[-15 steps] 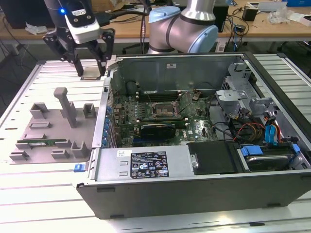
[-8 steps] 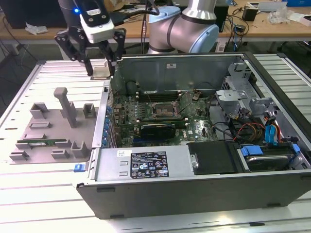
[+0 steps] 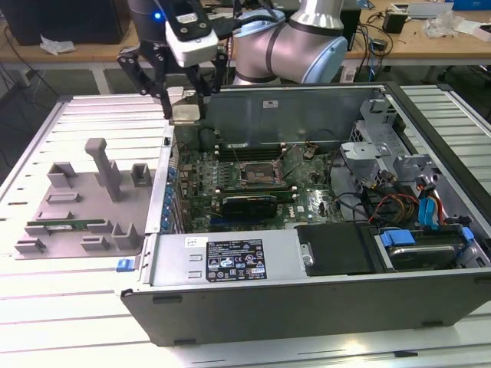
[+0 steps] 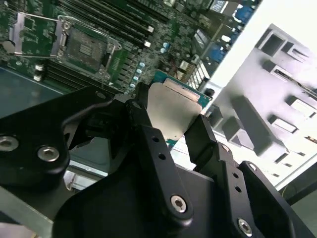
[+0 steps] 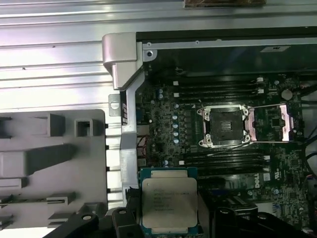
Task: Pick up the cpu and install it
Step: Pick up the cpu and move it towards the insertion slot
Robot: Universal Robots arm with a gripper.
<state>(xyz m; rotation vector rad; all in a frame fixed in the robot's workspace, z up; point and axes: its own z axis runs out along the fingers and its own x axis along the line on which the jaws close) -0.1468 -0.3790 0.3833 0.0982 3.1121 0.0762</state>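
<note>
My gripper [image 3: 186,106] is shut on the cpu [image 3: 186,113], a flat silver square with a green rim. It hangs in the air over the computer case's side wall, at the exterior view's left. Both wrist views show black fingers [image 4: 141,116] on two opposite sides of the cpu [image 4: 173,110] [image 5: 169,202]. The open socket [image 3: 255,174] [image 5: 223,126] [image 4: 86,47] sits in the middle of the green motherboard [image 3: 230,165], with its metal frame flipped up. It lies lower than the cpu and toward the exterior view's right.
A grey fixture tray [image 3: 84,199] with upright posts lies outside the case at the exterior view's left, with a green memory stick [image 3: 65,227] in it. Inside the case are a black card [image 3: 249,205], drive bays and cables [image 3: 414,207]. The case walls [image 3: 165,188] stand between tray and board.
</note>
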